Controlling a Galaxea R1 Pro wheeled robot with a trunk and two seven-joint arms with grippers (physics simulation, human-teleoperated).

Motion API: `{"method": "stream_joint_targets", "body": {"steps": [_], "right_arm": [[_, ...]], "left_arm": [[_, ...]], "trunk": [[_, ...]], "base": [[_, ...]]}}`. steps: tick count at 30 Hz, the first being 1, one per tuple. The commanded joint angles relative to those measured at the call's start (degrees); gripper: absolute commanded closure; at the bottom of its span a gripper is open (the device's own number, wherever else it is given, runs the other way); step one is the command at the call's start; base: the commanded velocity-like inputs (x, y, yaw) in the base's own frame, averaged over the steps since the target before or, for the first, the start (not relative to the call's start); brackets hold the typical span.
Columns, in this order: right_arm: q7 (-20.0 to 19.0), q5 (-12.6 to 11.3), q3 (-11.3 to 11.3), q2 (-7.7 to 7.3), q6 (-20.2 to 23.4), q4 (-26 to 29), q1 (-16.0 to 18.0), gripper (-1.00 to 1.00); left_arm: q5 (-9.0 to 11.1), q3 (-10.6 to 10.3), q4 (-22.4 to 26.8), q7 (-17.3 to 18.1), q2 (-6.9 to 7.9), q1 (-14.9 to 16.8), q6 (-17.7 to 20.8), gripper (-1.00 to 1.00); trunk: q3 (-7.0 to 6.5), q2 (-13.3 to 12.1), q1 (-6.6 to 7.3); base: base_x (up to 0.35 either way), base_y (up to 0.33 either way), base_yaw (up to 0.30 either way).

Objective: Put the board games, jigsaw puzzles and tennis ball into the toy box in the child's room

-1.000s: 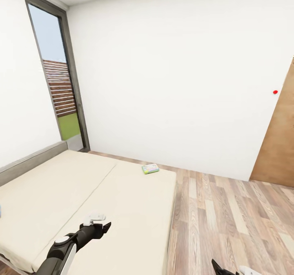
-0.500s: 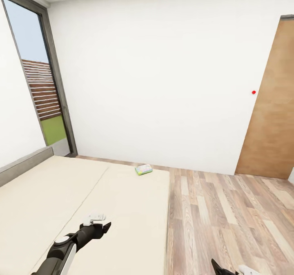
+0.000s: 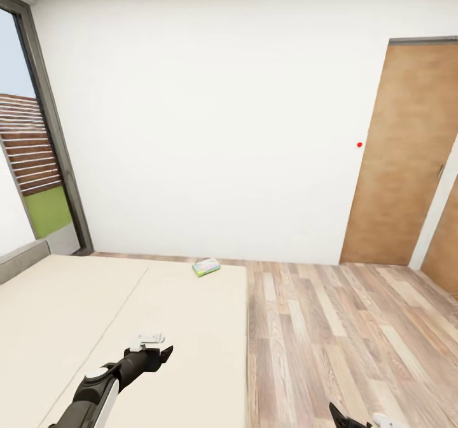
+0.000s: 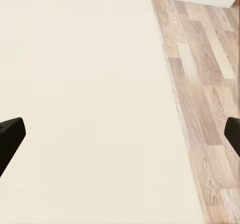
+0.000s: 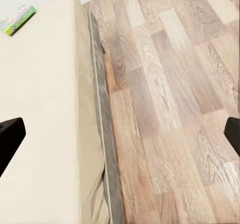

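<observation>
With both claws spread wide and empty, the left claw [image 3: 154, 344] low in frame, a green-edged board game [image 3: 207, 266] lies at the bed's [image 3: 95, 301] far corner, where an overreaching grab could knock it floorward.

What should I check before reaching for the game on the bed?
1. Target in sight: ok, a green-edged board game lies at the bed's far corner.
2. Left gripper open and empty: ok.
3. Right gripper open and empty: ok.
4. Within reach: not ok, the game looks far beyond the left gripper.
5. Path along the floor beside the bed: ok, nothing seen in the way.
6. Second game on the bed: cannot tell.
</observation>
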State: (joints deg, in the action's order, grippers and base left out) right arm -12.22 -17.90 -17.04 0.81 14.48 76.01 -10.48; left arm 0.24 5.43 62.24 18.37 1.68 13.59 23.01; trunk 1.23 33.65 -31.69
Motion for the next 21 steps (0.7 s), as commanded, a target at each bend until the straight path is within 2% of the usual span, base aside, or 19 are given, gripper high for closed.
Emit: {"method": "stream_joint_targets", "body": {"steps": [1,9,21], "right_arm": [[-0.26,-0.47,-0.17,0.06,0.45,0.11,0.02,-1.00],[-0.26,-0.47,-0.15,0.06,0.43,0.11,0.02,-1.00],[-0.26,-0.47,-0.17,0.06,0.39,0.11,0.02,-1.00]], "left_arm": [[0.02,0.11,0.07,0.32,-0.01,0.03,0.37,-1.00],[0.02,0.11,0.07,0.34,0.00,0.03,0.37,-1.00],[0.02,0.11,0.07,0.35,-0.01,0.03,0.37,-1.00]], "trunk": [[0.06,0.09,-0.03],[-0.21,0.09,-0.03],[-0.26,0.09,-0.03]], "base": [[0.000,0.164,-0.253],[0.000,0.220,-0.208],[0.000,0.107,-0.030]]}}
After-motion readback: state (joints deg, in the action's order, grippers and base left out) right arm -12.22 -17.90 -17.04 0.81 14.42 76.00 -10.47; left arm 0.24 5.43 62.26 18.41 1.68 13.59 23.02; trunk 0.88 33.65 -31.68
